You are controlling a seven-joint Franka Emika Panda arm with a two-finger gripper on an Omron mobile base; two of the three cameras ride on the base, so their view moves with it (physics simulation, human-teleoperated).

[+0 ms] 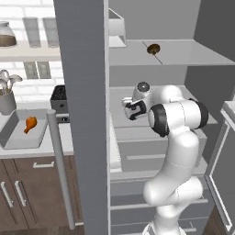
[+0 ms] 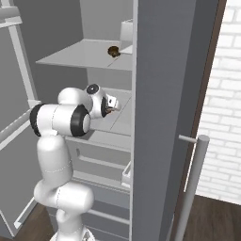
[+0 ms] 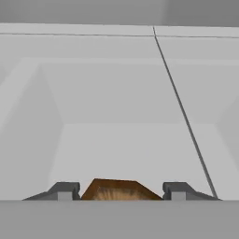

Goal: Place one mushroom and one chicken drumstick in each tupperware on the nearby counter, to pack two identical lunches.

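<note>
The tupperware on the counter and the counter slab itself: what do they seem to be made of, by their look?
The tupperware looks like matte light-grey plastic: thin raised rim, rounded corners, no gloss. A chicken drumstick lies in it. The counter looks like smooth pale stone or laminate: a flat grey-white slab with no grain; which of the two, the render leaves open. The cabinets below look like dark brown wood.

orange-brown chicken drumstick (image 1: 30, 124): orange-brown
shallow light-grey tupperware tray (image 1: 13, 141): light grey
brown-capped mushroom (image 1: 153, 48): dark brown
long pale countertop slab (image 1: 59, 146): grey-white
</note>
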